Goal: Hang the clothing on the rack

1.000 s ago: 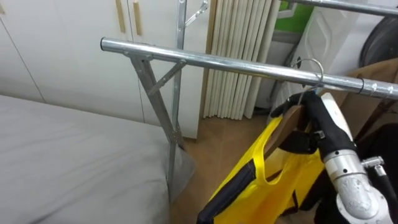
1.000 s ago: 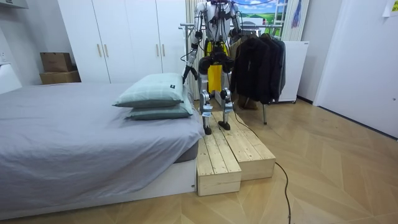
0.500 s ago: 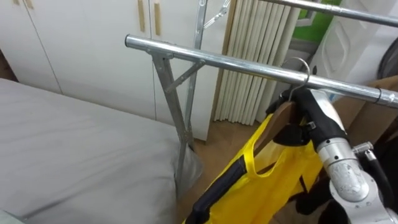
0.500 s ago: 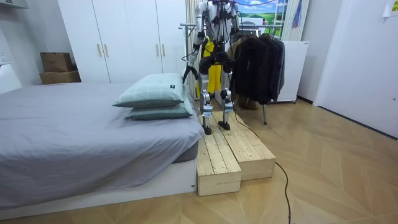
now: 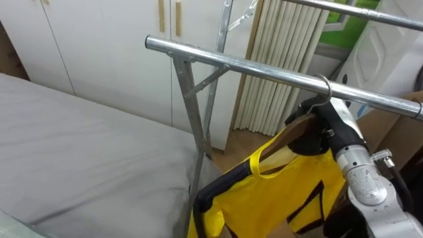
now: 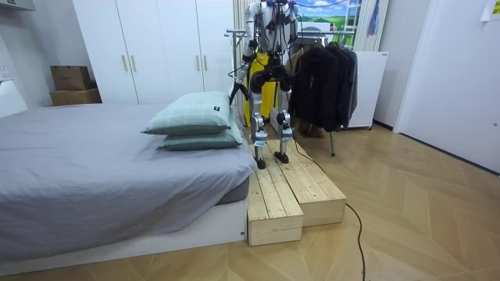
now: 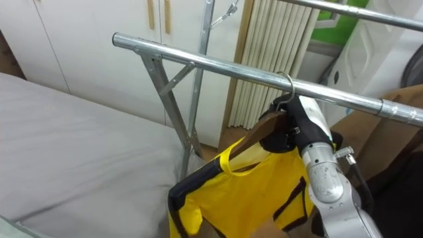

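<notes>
My right hand (image 5: 327, 125) is closed round the neck of a brown wooden hanger (image 5: 294, 127), black fingers curled just under its metal hook (image 5: 325, 84). Half a second ago the hook stood up above the silver metal rail (image 5: 251, 66); now it sits lower, looped over the top of the rail. My head camera has moved in that time too, so the rail and the grey-sheeted bed (image 5: 79, 158) lie differently in the eye views.

The yellow garment with black trim (image 5: 277, 192) hangs from the hanger below my hand. A second ago it showed a little narrower. It now spreads slightly wider, with a black-edged part reaching toward the lower left, near the rail's slanted metal leg (image 5: 195, 125).

My right forearm comes up from the lower right and slopes toward the rail, wrist bent so the hand is close under the bar. White wardrobe doors (image 5: 99, 39) stand behind the rail.

In the room view I stand as before on a low pale wooden platform (image 6: 293, 195) at the corner of the bed, facing the rack, with dark clothes (image 6: 324, 74) hanging to the room view's right. My left hand (image 6: 233, 92) hangs low on the room view's left; I cannot tell its grip.
</notes>
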{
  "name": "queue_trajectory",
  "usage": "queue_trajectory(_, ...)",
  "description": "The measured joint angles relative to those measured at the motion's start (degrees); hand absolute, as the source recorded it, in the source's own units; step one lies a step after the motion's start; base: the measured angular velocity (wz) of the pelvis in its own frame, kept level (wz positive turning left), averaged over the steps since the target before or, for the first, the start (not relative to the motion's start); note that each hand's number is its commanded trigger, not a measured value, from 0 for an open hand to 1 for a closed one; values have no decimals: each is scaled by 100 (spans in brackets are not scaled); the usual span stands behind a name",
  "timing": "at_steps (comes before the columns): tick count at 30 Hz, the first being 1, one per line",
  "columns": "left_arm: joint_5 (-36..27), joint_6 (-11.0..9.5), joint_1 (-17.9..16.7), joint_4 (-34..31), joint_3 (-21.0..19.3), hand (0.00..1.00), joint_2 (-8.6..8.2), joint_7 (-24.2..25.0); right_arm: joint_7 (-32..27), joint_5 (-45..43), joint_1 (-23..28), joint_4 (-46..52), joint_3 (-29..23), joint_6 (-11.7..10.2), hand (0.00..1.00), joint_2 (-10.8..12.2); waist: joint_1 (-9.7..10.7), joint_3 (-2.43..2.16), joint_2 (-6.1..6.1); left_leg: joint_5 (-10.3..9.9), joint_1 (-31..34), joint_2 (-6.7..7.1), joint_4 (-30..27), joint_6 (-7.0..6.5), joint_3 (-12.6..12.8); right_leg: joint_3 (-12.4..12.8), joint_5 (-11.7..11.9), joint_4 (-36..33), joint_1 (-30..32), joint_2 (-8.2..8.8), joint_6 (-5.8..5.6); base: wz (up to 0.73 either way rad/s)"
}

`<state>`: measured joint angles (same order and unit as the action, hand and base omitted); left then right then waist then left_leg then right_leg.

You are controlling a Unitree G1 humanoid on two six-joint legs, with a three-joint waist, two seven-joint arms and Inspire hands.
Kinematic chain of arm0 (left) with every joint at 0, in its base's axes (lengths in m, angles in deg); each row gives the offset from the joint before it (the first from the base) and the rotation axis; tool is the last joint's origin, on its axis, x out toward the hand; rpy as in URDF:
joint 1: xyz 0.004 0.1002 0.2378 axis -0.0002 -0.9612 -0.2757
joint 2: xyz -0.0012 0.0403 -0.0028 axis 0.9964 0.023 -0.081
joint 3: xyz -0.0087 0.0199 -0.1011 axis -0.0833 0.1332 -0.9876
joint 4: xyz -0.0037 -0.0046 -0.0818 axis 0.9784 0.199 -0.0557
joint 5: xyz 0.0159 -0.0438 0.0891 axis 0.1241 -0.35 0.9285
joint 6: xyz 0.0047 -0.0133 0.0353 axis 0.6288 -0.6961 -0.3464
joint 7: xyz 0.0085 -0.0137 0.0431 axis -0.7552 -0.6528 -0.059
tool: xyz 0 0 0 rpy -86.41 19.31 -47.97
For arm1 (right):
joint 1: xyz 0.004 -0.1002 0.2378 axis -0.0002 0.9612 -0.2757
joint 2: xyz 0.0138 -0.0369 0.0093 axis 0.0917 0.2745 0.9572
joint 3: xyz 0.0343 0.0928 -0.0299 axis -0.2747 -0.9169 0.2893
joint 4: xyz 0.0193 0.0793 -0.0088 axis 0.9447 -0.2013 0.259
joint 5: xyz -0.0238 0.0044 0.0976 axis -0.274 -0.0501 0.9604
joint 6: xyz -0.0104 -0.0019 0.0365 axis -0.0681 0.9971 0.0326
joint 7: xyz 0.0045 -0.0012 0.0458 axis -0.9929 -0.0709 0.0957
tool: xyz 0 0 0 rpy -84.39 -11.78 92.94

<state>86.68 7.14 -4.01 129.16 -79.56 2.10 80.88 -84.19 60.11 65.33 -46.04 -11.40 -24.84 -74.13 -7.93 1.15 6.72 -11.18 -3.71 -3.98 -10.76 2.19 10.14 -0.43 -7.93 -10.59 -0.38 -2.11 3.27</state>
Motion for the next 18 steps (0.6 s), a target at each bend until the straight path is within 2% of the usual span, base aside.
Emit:
queue_trajectory(6,3,1,20,31,1,0,-25,31,-4,31,0,-37,0,-102,100,0,3,13,-55,-1,3,1,8,1,-34,-46,0,2,-29,-1,0,3)
queue_trajectory(8,4,5,38,68,1,0,-36,35,-20,33,-1,-93,0,-113,100,1,27,4,-72,-1,0,10,8,1,-105,-128,0,15,-60,3,0,14)
queue_trajectory(10,3,5,38,98,1,0,-73,36,-56,32,-1,-275,-4,-220,100,4,32,-51,-109,-1,-14,20,6,1,-138,-151,0,36,-95,12,0,6)
queue_trajectory(11,0,5,39,112,1,0,-89,36,-68,33,-2,-323,-4,-251,100,6,30,-62,-122,-1,-26,22,5,1,-141,-152,0,35,-108,14,0,4)
queue_trajectory(14,0,4,39,168,1,0,-147,36,-101,39,-4,-548,-4,-324,100,25,31,-68,-177,-1,-143,35,6,0,-167,-159,0,84,-253,23,0,2)
queue_trajectory(18,-4,-1,42,164,7,0,-149,35,-111,207,19,-867,1,-253,100,25,27,-67,-176,-1,-184,54,11,0,-239,-166,-28,83,-286,28,-11,3)
